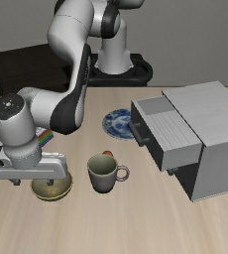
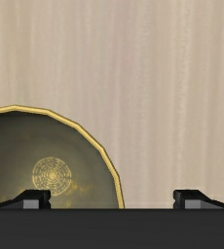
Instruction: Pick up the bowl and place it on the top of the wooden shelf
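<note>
Bowl [image 1: 58, 190] rests on the desk [image 1: 185, 230], partly hidden under the arm's hand (its front rim and much of its inside show). Jaws stand spread wide, one fingertip [image 2: 26, 199] over the bowl's inside, the other beyond its rim. One mug [image 1: 107, 173] sits at its three o'clock, one plate [image 1: 117, 122] between one and two, and one grey cabinet [image 1: 210, 129] at two, its drawer [image 1: 161, 129] pulled out.

Exterior high, frontal, wrist close, looking down (both see bowl [image 1: 61, 190] [image 2: 48, 167])

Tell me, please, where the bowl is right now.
The bowl sits at the exterior view's left, under the hand, just beside the mug.
</note>
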